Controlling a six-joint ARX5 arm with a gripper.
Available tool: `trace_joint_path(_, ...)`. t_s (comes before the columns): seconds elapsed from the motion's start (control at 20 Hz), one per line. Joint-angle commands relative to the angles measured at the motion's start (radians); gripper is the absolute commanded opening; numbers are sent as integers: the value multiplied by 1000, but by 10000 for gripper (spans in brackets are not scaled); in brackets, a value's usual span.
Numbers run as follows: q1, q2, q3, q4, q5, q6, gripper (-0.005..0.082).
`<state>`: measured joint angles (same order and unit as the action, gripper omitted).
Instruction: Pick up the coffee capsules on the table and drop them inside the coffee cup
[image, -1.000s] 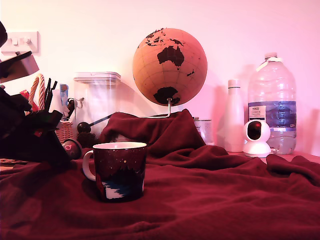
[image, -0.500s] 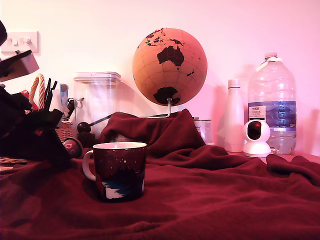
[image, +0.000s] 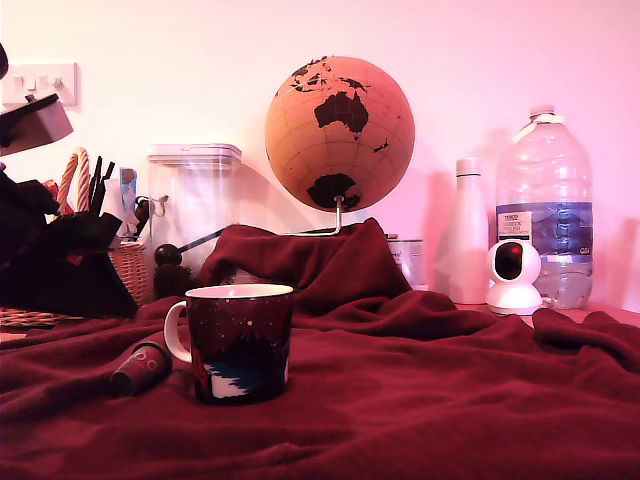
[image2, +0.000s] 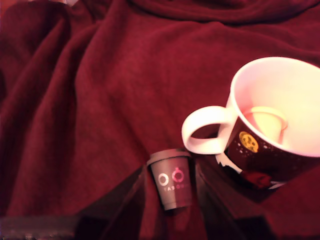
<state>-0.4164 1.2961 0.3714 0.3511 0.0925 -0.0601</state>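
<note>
Exterior view shows you a rumpled red blanket (image: 450, 400) over the table, with a globe (image: 340, 132) and water bottle (image: 545, 210) by the pale wall. The mug (image: 240, 342) stands upright. Your arm (image: 55, 265) is dark and cut off at this view's left. The gripper (image2: 170, 169) fingers are partly open, holding nothing. A grey capsule (image: 140, 368) lies tilted just beside the handle, lid end away from the gripper. A cream capsule (image2: 265, 122) sits inside the mug.
</note>
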Motion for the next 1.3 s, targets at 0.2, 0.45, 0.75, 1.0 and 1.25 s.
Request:
trace_joint_path(0.2, -3, 27, -16, 33, 19, 8, 418)
trace_joint_path(0.45, -12, 143, -15, 150, 24, 5, 412)
trace_joint_path(0.75, -12, 220, -15, 198, 33, 5, 407)
trace_joint_path(1.0, -12, 284, -15, 211, 49, 8, 383)
trace_joint_path(1.25, -12, 284, -15, 270, 49, 8, 222)
